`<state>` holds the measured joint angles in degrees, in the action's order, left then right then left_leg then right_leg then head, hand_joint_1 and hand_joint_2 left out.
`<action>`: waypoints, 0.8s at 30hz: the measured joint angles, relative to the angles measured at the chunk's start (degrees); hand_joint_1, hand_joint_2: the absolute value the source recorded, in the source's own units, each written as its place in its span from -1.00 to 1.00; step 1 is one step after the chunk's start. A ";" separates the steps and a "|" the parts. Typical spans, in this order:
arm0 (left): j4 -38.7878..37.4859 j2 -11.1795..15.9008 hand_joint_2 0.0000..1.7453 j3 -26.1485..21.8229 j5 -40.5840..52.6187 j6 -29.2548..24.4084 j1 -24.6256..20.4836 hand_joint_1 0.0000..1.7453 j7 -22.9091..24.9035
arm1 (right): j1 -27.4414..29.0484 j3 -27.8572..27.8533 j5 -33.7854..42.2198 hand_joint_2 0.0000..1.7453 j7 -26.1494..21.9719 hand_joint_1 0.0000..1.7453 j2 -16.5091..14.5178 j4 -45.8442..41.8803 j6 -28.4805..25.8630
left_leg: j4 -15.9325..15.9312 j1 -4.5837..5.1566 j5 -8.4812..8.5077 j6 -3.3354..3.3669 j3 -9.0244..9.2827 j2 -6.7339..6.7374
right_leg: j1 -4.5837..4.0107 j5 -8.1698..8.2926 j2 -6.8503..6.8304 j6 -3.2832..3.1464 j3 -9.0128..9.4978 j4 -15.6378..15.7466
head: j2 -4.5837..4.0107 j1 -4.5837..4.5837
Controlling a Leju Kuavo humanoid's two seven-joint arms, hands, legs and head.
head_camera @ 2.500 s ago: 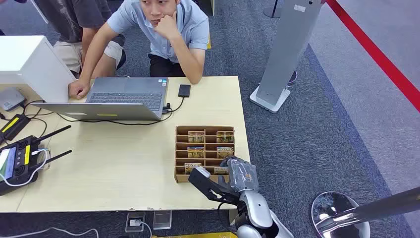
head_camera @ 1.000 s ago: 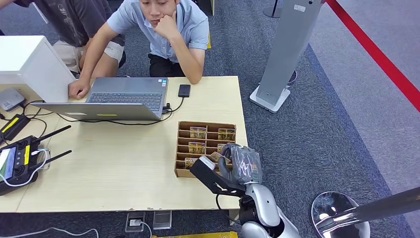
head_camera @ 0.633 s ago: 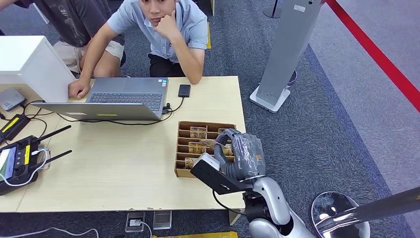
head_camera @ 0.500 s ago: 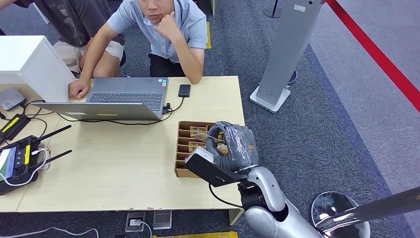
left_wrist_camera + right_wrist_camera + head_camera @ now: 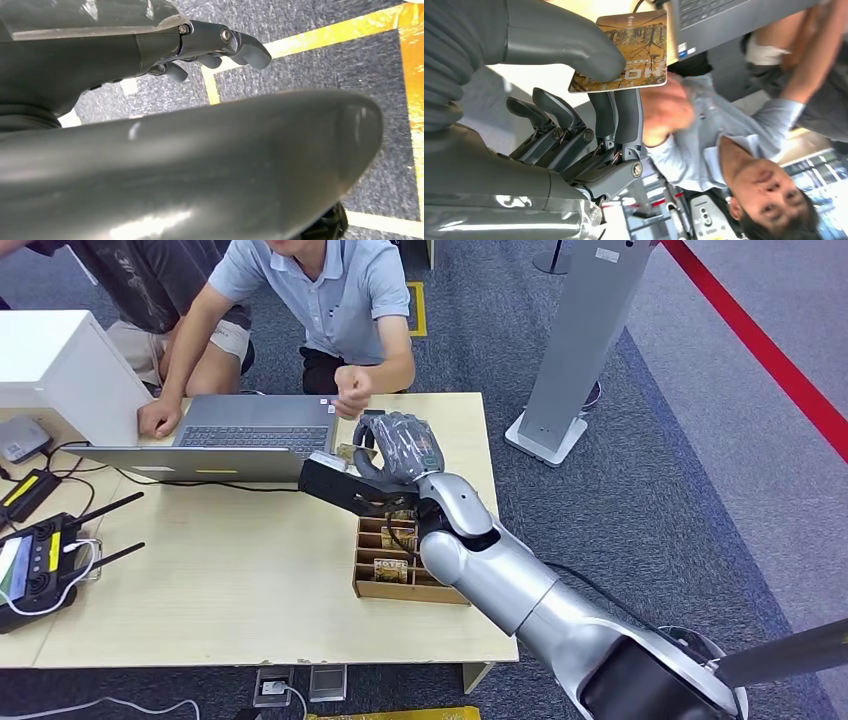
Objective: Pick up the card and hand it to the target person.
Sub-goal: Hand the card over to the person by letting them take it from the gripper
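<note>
The right hand (image 5: 398, 448) is reaching out over the table (image 5: 250, 570), past the far end of the card box (image 5: 408, 560), and is pinching a card (image 5: 626, 52) between its thumb and the darker fingers (image 5: 616, 117); the card is standing roughly upright in the grip, printed face showing in the right wrist view. In the head view the card (image 5: 352, 454) is peeking out at the hand's fingertips, just beside the laptop (image 5: 235, 435). A person (image 5: 330, 300) in a light blue shirt is sitting at the far side of the table, beyond the box, and is holding a closed fist (image 5: 350, 392) near the card, apart from it. A second person is sitting beside the first. More cards are standing in the box's compartments. The left hand (image 5: 220, 47) is hanging over the carpet floor (image 5: 310, 65), its fingers stretched open with nothing between them.
</note>
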<state>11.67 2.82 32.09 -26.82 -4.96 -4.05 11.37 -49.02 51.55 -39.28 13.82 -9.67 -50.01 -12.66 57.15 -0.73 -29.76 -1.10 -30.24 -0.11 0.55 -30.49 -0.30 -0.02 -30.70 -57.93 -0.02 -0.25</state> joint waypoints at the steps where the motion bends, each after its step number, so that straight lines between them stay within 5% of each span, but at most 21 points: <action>1: -0.01 0.05 -1.00 0.17 0.00 0.00 0.00 -1.00 0.28 | -0.96 0.40 -0.39 1.00 0.48 1.00 -0.75 1.84 0.00 | 0.00 0.00 0.00 0.00 -0.01 0.00 | 0.00 0.00 0.00 0.00 -0.01 0.00 | 0.00 -0.02; 16: -0.09 0.20 -1.00 2.04 -1.18 -0.33 0.08 -1.00 1.02 | -7.48 5.73 -5.47 1.00 5.03 1.00 -6.25 16.19 -6.15 | 0.01 0.00 0.00 0.00 0.01 0.01 | 0.00 0.00 0.02 0.00 -0.04 0.01 | 0.00 0.00; 20: -0.16 0.20 1.00 2.47 -1.52 0.11 0.09 -1.00 0.98 | -8.15 6.77 -7.02 1.00 5.72 -1.00 -6.24 17.48 -7.88 | 0.02 0.00 0.00 0.00 0.01 0.01 | 0.00 0.00 0.04 0.00 -0.05 0.01 | 0.00 -0.02; 22: -0.22 0.20 1.00 2.71 -1.57 0.51 0.09 -1.00 0.78 | -8.32 7.22 -7.23 1.00 5.73 -1.00 -6.24 18.02 -7.94 | 0.02 0.00 0.00 0.00 0.01 0.02 | 0.00 0.00 0.04 0.00 -0.05 0.01 | 0.00 -0.01; 24: -0.27 0.20 0.00 2.88 -1.69 0.61 0.09 -1.00 0.45 | -8.36 7.63 -7.28 1.00 5.56 -1.00 -6.24 18.46 -7.98 | 0.02 0.00 0.00 0.00 0.01 0.01 | 0.00 0.00 0.04 0.00 -0.05 0.01 | 0.00 -0.01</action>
<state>11.40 3.02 34.97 -28.51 -4.35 -3.96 11.82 -57.38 59.18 -46.56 19.39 -15.91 -31.56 -20.64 57.17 -0.73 -29.76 -1.10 -30.23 -0.10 0.55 -30.49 -0.26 -0.02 -30.75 -57.92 -0.02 -0.26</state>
